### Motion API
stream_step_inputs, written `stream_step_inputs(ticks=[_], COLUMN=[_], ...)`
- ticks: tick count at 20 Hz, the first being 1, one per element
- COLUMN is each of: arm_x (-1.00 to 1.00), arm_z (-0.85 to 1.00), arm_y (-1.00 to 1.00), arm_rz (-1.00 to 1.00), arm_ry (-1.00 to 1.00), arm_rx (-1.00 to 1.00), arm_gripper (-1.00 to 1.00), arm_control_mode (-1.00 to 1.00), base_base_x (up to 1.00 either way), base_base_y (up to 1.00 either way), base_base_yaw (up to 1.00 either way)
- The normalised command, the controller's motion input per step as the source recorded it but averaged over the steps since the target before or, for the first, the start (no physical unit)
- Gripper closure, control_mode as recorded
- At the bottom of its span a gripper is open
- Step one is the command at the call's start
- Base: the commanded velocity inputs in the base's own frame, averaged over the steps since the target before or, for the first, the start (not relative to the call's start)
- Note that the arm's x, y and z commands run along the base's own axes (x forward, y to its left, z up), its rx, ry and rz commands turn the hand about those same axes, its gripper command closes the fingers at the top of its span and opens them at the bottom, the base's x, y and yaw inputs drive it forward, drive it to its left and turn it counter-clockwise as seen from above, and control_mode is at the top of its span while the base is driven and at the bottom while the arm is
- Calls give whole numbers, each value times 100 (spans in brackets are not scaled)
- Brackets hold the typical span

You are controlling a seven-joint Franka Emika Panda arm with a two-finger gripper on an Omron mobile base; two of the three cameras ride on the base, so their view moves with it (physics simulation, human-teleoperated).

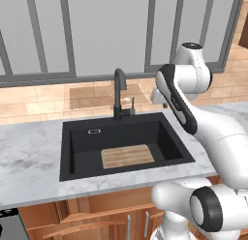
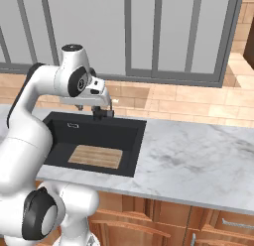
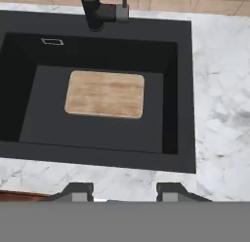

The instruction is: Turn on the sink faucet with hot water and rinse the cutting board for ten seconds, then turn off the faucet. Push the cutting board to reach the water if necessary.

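Note:
The black sink (image 1: 72, 137) is set in the marble counter. A light-brown wooden cutting board (image 1: 127, 156) lies flat on its floor, right of centre and toward the back; it also shows in the hand view as the board (image 3: 105, 93). The black gooseneck sink faucet (image 1: 120, 94) stands behind the basin with its small lever (image 1: 131, 106) on the right side. No water runs from the spout. My gripper (image 3: 124, 190) hovers high over the sink's front rim, open and empty, looking down at the board. In the right base view the hand hides most of the faucet (image 2: 101, 112).
White-grey marble counter (image 2: 188, 155) stretches right of the sink and also to its left (image 1: 29, 147). A tiled backsplash and grey upper cabinets rise behind the faucet. Wooden cabinet fronts (image 1: 111, 210) run below. A silver overflow plate (image 1: 94, 131) sits on the sink's back wall.

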Motion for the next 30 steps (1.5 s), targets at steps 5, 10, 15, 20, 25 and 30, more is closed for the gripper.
stream_step_inputs(ticks=[5,10,15,20,25,30], arm_x=[-2,0,10,26,33,34], arm_z=[0,-14,-25,-22,-9,-1], arm_y=[1,0,0,0,0,0], arm_rz=[0,0,0,0,0,0], arm_ry=[-14,-29,-30,-21,-12,-5], arm_rx=[0,1,4,5,6,7], arm_gripper=[-100,-100,-100,-100,-100,-100], arm_control_mode=[-100,-100,-100,-100,-100,-100], base_base_x=[0,0,0,0,0,0], base_base_y=[0,0,0,0,0,0], base_base_yaw=[0,0,0,0,0,0])
